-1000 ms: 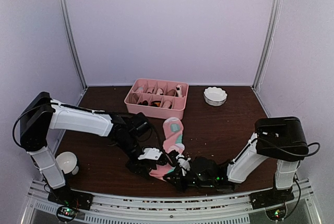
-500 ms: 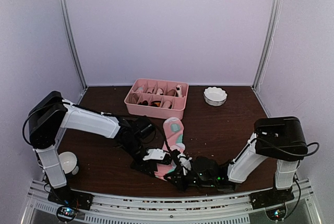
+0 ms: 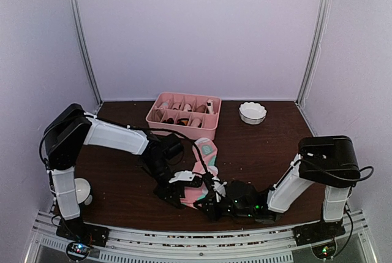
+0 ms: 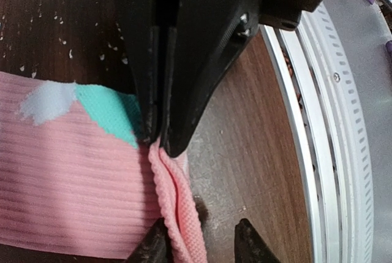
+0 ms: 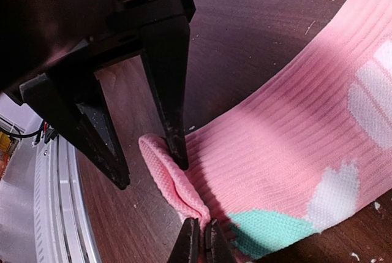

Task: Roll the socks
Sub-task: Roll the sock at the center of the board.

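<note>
The pink sock point(image 3: 205, 159) with teal and white patches lies on the dark table, its cuff at the near end. My right gripper point(image 3: 211, 198) point(image 5: 201, 238) is shut on the folded cuff edge point(image 5: 174, 183). My left gripper point(image 3: 184, 183) point(image 4: 199, 241) is open and straddles the same cuff point(image 4: 174, 208). In the right wrist view one left fingertip point(image 5: 177, 152) rests on the sock just behind the cuff. The right gripper's closed fingers point(image 4: 159, 91) fill the top of the left wrist view. The cream sock is not in view.
A pink divided tray point(image 3: 182, 129) holding several rolled items stands at the back centre. A white scalloped bowl point(image 3: 252, 113) is at the back right. A white cup point(image 3: 78, 190) sits by the left arm's base. The metal rail point(image 3: 184, 238) point(image 4: 324, 152) runs close in front of the grippers.
Both grippers have barely moved. The left arm's elbow has swung right. The sock looks shorter and more bunched.
</note>
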